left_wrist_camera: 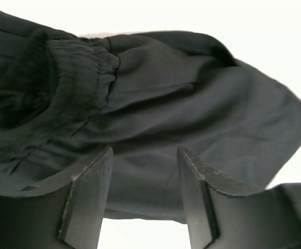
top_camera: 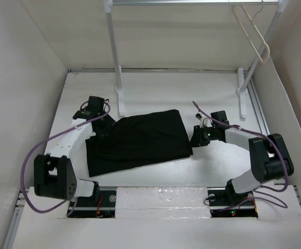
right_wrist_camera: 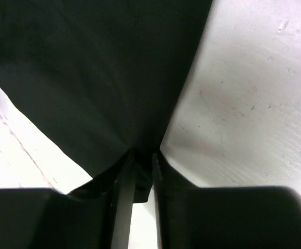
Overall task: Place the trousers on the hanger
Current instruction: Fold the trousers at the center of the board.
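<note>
Right claw (right_wrist_camera: 142, 155) pinching trousers (top_camera: 137, 140), white table (top_camera: 218, 98), white walls (top_camera: 31, 62), rack (top_camera: 113, 46) behind

Top external: fixed high above and behind the left gripper (top_camera: 99, 132) and right gripper (top_camera: 197, 139), facing down on the whole table (top_camera: 155, 98). Wrist views: each sits close behind its own gripper, looking out past the fingers. All three views share the trousers (top_camera: 140, 137) lying just ahead of the grippers.

Centre of frame, on table (top_camera: 155, 179): trousers (top_camera: 137, 141). At their left edge: left gripper (top_camera: 103, 134); at right edge: right gripper (top_camera: 194, 141). Upper right, behind, on rack rail (top_camera: 192, 2): hanger (top_camera: 254, 33).
</note>
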`<state>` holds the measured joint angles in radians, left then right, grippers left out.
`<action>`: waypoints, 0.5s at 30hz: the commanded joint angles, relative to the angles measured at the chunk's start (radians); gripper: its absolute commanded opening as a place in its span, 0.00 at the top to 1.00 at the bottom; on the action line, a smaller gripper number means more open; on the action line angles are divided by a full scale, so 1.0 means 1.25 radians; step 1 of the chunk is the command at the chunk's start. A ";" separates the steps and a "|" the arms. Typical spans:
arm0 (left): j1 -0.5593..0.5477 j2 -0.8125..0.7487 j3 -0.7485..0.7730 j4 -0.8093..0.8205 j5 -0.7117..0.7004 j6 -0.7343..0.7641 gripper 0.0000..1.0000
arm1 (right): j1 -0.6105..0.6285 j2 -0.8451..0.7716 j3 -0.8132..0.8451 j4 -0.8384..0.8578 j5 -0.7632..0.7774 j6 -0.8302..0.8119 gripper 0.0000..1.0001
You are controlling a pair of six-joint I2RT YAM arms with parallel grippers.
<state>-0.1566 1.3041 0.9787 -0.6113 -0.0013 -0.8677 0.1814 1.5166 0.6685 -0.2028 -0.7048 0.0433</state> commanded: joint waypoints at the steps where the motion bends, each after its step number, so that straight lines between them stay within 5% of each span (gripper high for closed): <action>1: 0.000 0.032 -0.044 0.080 0.017 -0.002 0.54 | 0.007 0.007 -0.017 0.050 -0.006 0.008 0.77; 5: 0.042 0.092 -0.083 0.110 -0.045 0.027 0.55 | -0.039 -0.006 -0.055 0.060 -0.008 0.011 0.97; 15: 0.049 0.296 -0.015 0.159 -0.112 0.072 0.54 | -0.087 -0.119 -0.111 -0.063 0.023 -0.025 0.96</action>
<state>-0.1040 1.5841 0.9218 -0.4488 -0.0624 -0.8181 0.0841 1.3998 0.5396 -0.2268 -0.7105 0.0483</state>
